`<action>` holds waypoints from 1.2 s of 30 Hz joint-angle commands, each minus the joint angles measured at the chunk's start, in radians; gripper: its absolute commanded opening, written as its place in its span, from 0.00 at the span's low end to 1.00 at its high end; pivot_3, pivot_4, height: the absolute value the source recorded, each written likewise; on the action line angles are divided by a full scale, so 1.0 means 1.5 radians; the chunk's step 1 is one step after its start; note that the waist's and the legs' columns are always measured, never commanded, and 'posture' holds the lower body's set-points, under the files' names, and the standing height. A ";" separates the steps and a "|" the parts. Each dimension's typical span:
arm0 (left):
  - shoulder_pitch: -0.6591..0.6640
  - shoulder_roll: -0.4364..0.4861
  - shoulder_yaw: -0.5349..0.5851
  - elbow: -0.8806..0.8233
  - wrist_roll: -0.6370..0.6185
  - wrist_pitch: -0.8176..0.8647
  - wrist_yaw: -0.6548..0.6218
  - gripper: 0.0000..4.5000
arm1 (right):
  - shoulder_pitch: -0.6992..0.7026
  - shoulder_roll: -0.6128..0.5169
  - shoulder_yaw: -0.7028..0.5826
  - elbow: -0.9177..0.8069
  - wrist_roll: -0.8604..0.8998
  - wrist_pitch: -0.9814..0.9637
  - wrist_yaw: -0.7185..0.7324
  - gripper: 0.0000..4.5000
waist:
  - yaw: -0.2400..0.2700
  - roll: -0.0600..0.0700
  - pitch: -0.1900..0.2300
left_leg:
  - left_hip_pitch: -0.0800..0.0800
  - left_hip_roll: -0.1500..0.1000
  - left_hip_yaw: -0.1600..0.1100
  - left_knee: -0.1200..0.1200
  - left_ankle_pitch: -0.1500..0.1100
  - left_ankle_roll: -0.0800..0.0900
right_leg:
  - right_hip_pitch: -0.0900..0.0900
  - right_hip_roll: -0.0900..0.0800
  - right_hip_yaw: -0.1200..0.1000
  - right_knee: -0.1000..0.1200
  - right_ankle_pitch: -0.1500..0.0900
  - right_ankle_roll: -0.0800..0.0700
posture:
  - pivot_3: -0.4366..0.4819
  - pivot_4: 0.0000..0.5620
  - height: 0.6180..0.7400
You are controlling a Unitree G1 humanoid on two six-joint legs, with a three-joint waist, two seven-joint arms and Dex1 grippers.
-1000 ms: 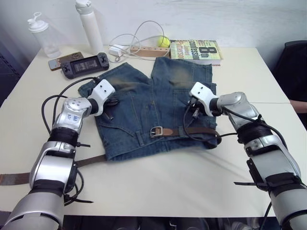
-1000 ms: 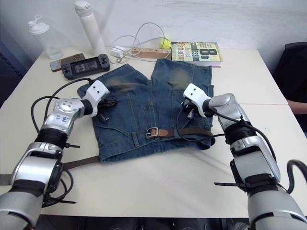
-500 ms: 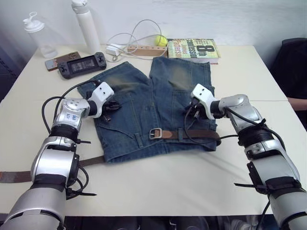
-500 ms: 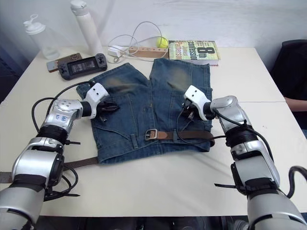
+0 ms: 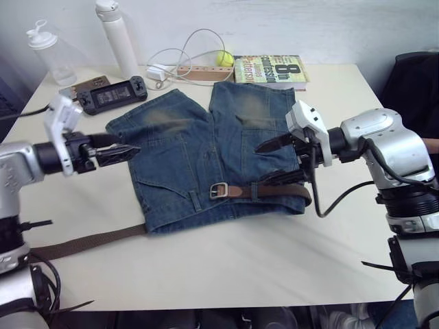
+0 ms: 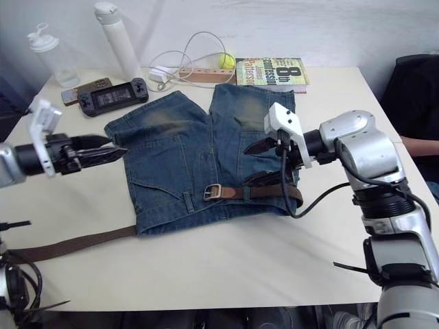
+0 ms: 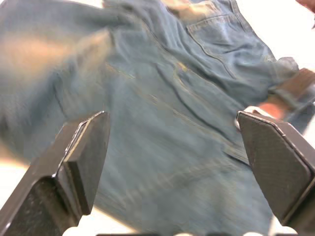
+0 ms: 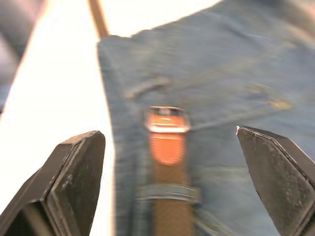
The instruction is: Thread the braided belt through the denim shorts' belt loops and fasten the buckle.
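1. The left hand [image 5: 116,145] hangs above the counter [image 5: 226,267] just off the left edge of the denim shorts [image 5: 206,157]. Its fingers are spread wide in the left wrist view and nothing is between them.
2. The right hand [image 5: 278,159] is raised over the right side of the shorts near the waistband, fingers apart and empty. In the right wrist view it looks along the strap toward the buckle [image 8: 167,119].
3. The braided belt [image 5: 267,190] lies along the right half of the waistband, passing under at least one of the belt loops [image 5: 255,191]. The silver buckle sits near the middle of the waistband.
4. The belt's other end trails out from under the left edge of the shorts and runs across the bare counter toward the left front edge [image 5: 82,241]. That end appears unthreaded through the left-side loops, so the job looks roughly half done.
5. To do the step well, the left hand would likely need to take the loose tail close to where it leaves the denim. The right hand can pin the waistband flat beside the buckle so the fabric does not bunch.
6. Feed the tip flat and untwisted, one loop at a time. Dragging the strap could pull the buckle out of place.
7. A book [image 5: 269,68], a game controller [image 5: 110,94] and bottles [image 5: 116,34] stand well apart at the far edge.
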 commanded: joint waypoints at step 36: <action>0.631 -0.484 -0.053 -0.274 -0.911 -0.765 1.042 0.99 | -0.056 0.051 0.030 -0.004 0.042 -0.054 0.006 1.00 | 0.010 0.012 0.002 | 0.014 -0.002 -0.002 -0.003 -0.005 0.007 | 0.024 -0.005 -0.002 -0.020 0.001 0.001 | 0.48 0.27 0.96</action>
